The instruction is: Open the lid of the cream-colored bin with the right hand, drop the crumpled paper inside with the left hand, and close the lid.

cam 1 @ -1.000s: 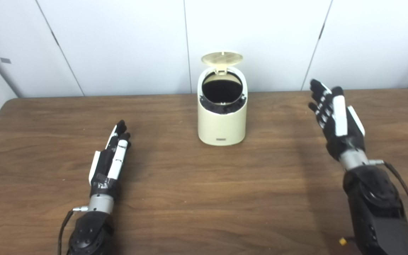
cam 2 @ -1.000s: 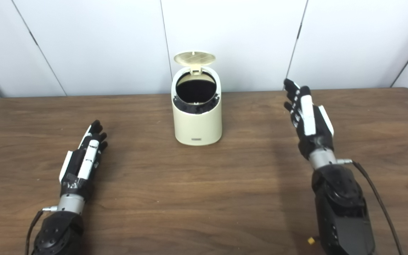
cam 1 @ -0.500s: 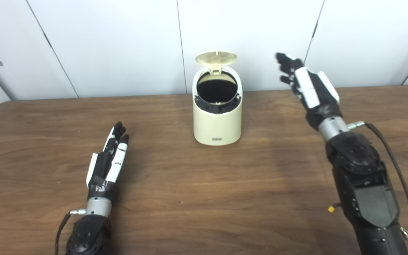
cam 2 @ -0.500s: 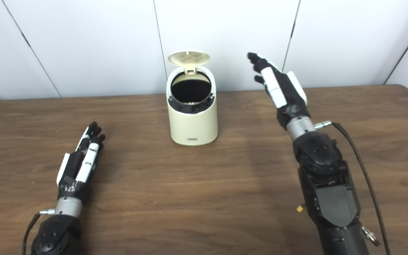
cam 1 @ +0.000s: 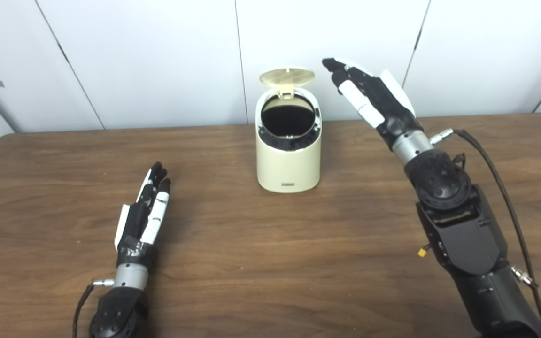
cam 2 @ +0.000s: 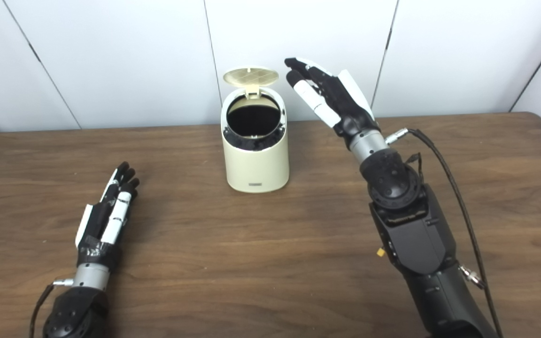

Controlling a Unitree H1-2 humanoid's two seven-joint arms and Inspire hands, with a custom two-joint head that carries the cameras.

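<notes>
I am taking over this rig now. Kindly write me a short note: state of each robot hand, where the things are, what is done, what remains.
Left robot hand: open, empty, lying low over the brown wooden table, left of the bin.
Right robot hand: open, empty, raised beside the flipped-up round lid, to its right, not touching it.
Cream-colored cylindrical bin: upright at the table's far middle, lid open, inside dark.
Crumpled paper: not visible anywhere; I cannot tell if it is inside.
Done: lid opened.
Left: close the lid.

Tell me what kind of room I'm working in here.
Likely a lab or test room: a bare wooden table, plain white wall panels behind it, and only a cream-colored bin set out.
</notes>
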